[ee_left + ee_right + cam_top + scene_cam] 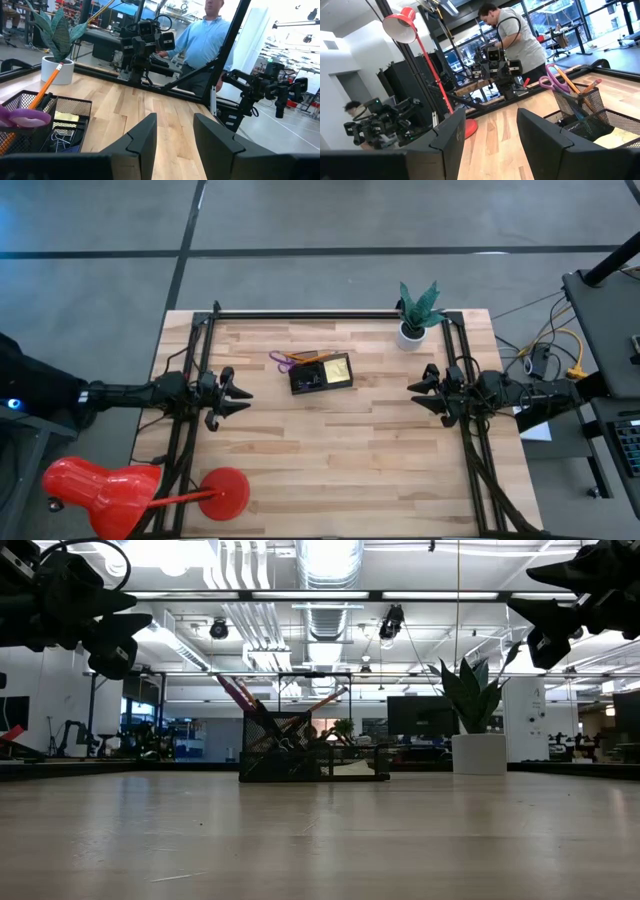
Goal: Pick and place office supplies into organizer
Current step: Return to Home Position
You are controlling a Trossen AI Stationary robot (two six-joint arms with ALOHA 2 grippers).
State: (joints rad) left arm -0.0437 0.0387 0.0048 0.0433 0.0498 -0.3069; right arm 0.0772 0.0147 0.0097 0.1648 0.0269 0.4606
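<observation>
The black mesh organizer (320,372) stands on the wooden table, a little toward the far edge. Purple-handled scissors (552,80) and an orange pencil (47,85) stand slanted in its tall compartment, leaning on the rim. A yellow sticky-note pad (337,367) lies in its low tray. My left gripper (243,393) hovers open at the table's left side, pointing level toward the middle. My right gripper (413,388) hovers open at the right side, facing it. Neither has anything between its fingers (145,142), (540,140).
A white pot with a green plant (415,315) stands at the far right of the table. A red desk lamp (100,490) with its round base (225,492) sits at the near left corner. Black frame rails (330,313) border the table. People stand beyond the table.
</observation>
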